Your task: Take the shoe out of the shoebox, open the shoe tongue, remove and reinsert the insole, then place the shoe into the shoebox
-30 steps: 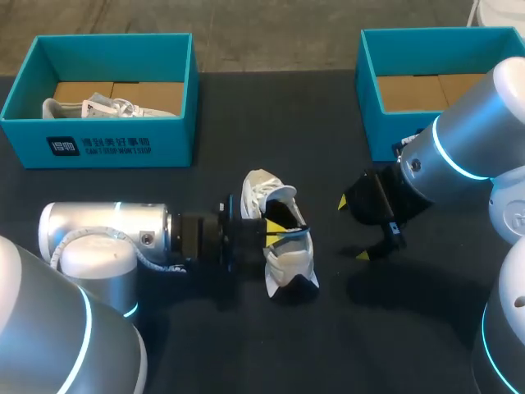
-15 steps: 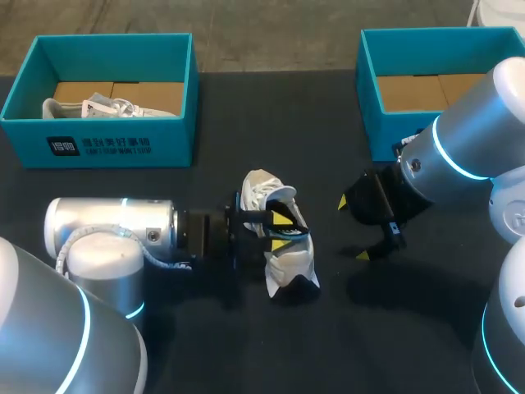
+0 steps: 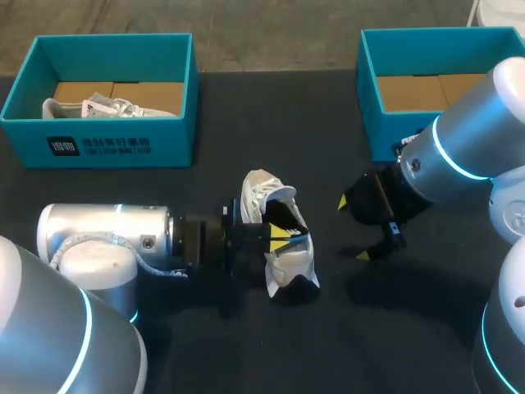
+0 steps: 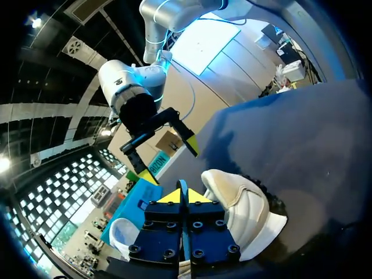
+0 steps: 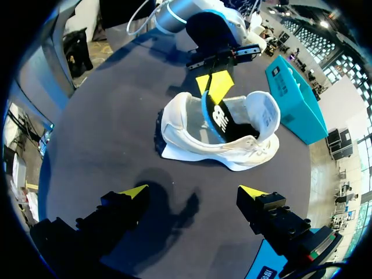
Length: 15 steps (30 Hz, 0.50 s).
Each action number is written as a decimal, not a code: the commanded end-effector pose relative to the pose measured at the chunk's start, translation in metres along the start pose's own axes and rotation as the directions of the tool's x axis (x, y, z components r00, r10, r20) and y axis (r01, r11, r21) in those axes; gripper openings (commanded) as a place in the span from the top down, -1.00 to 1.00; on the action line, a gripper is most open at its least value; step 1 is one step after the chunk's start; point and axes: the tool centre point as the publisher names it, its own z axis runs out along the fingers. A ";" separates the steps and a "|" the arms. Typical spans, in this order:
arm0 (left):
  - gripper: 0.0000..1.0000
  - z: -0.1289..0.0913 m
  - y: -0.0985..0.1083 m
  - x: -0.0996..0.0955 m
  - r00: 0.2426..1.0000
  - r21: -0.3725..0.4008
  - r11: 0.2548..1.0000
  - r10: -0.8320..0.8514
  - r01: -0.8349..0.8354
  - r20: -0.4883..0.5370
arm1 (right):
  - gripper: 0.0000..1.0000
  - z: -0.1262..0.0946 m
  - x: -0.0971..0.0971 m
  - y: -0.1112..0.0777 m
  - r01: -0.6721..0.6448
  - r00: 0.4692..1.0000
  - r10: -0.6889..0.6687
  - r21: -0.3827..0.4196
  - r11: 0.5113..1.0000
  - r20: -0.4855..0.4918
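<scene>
- Furthest left, at the back of the dark tabletop (image 3: 246, 123), stands the left shoebox (image 3: 98, 144), teal and open at the top. A second shoe (image 3: 107, 107), white, lies inside it on the cardboard floor.
- Next comes the left arm (image 3: 107, 238), which enters from the left side and lies low and level over the tabletop, pointing towards the middle.
- At its end the left pincer (image 3: 280, 232) has its yellow tips pressed narrow together on the insole (image 3: 283, 215). The left wrist view shows the insole's thin blue edge caught between the two tips.
- The insole is black with a blue rim and stands partly out of the shoe's opening, its lower part inside.
- The shoe (image 3: 287, 267), white, stands upright on the tabletop near the middle, outside both boxes, just under and ahead of the left pincer.
- To the right of the shoe, apart from it, the right pincer (image 3: 353, 228) hangs with its fingers spread wide and nothing between them; in the right wrist view the shoe lies ahead of them.
- The right arm (image 3: 467, 139) comes in from the right side.
- Behind it stands the right shoebox (image 3: 410, 49), teal, with only its cardboard floor visible.
</scene>
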 end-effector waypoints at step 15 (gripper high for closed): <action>0.88 -0.002 0.020 0.000 0.998 -0.005 0.999 -0.034 0.034 -0.049 | -1.00 0.000 0.001 0.000 -0.001 1.000 0.001 0.001 1.000 0.002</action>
